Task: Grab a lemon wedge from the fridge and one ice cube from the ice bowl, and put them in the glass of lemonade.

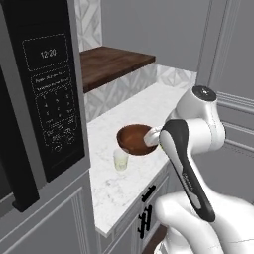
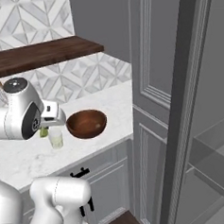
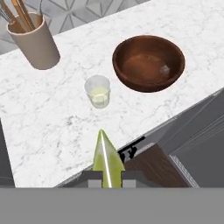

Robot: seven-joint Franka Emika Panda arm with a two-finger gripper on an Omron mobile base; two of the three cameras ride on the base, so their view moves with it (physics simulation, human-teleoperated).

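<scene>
**Lemon wedge held above the tabletop, short of the glass**

Nearest to us in the hand view, the gripper [image 3: 108, 178] is clamped on a yellow-green lemon wedge [image 3: 106, 159], whose pointed tip aims toward the glass of lemonade [image 3: 98, 90]. We see the glass standing upright on the white marble tabletop [image 3: 52, 127], holding a little pale liquid. Just beside it sits the ice bowl [image 3: 148, 62], round and dark brown, not touching the glass; one small ice cube [image 3: 164, 70] lies inside, against the bowl's inner wall. A beige utensil cup [image 3: 36, 43] with wooden handles in it stands well apart from the glass, near the patterned tile wall.

From the right base view we see the wedge [image 2: 43, 132] as a small green patch below the hand, close to the glass [image 2: 55, 137], with the bowl [image 2: 87, 123] next along the tabletop. A dark wooden shelf [image 2: 39, 55] hangs above. In the left base view the arm partly covers the bowl [image 1: 134, 139], and the glass [image 1: 120, 159] stands in front of it, near a black microwave [image 1: 47, 94].
</scene>
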